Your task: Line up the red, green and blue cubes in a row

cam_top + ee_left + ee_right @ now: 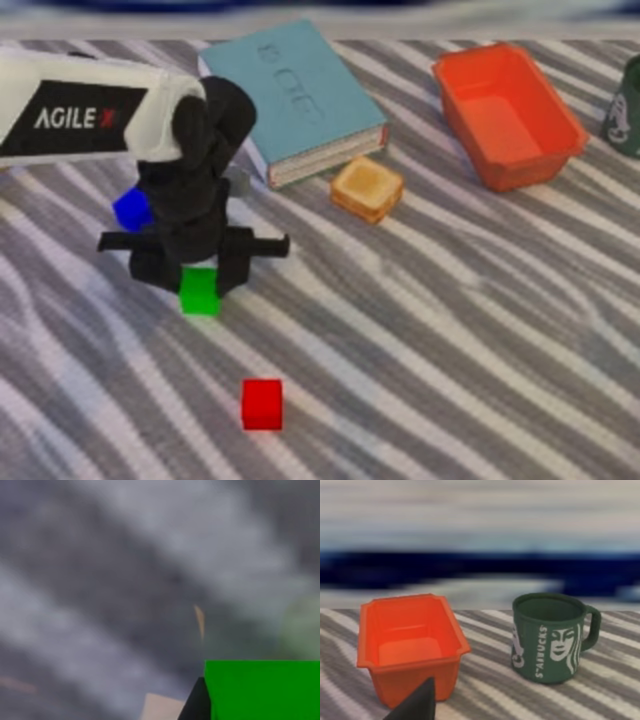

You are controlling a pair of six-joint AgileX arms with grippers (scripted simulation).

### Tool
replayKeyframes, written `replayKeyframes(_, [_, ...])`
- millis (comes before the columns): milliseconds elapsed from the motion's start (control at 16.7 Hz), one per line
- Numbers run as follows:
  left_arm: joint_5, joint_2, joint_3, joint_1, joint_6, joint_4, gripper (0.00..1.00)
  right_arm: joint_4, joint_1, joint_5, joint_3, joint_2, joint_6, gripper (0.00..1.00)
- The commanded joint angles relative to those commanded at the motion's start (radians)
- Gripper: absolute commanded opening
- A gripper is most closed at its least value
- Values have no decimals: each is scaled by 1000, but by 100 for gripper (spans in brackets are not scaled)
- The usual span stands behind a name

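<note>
**Green cube under the left gripper, row not yet formed**

At the left of the table, the left arm is reached out over the striped cloth (pixel 420 340), and the left gripper (pixel 200 283) is set low over the green cube (pixel 199 291). In the top view the cube shows just below the dark gripper body; in the left wrist view it fills the lower corner, pressed close against a dark finger (pixel 199 704). It cannot be told whether the fingers are clamped on the cube or merely set around it, since the second finger is not seen.

The blue cube (pixel 131 209) lies just beside the arm, partly hidden by it, toward the far left. The red cube (pixel 262 404) rests apart, nearer the front edge. The three cubes are thus strung loosely on a diagonal, unevenly spaced, so the row is judged unfinished; the green cube is probably being handled as the middle piece.

Further right, a teal book (pixel 295 95) and a slice of toast (pixel 367 187) lie untouched, then an orange bin (pixel 455 75) and a green Starbucks mug (pixel 551 637) at the far right. These are faced by the right wrist camera, which suggests the right arm is parked outside the top view; only a dark tip of the right gripper (pixel 417 705) is seen, and its state cannot be told.
</note>
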Motion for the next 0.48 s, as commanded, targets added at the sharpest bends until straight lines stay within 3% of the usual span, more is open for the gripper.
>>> replayKeyframes(240, [-7, -34, 37, 4, 5, -51, 0, 0, 0, 0, 0, 0, 0, 100])
replayKeyframes(480, [-7, -89, 126, 16, 2, -210, 0, 0, 0, 0, 0, 0, 0, 100])
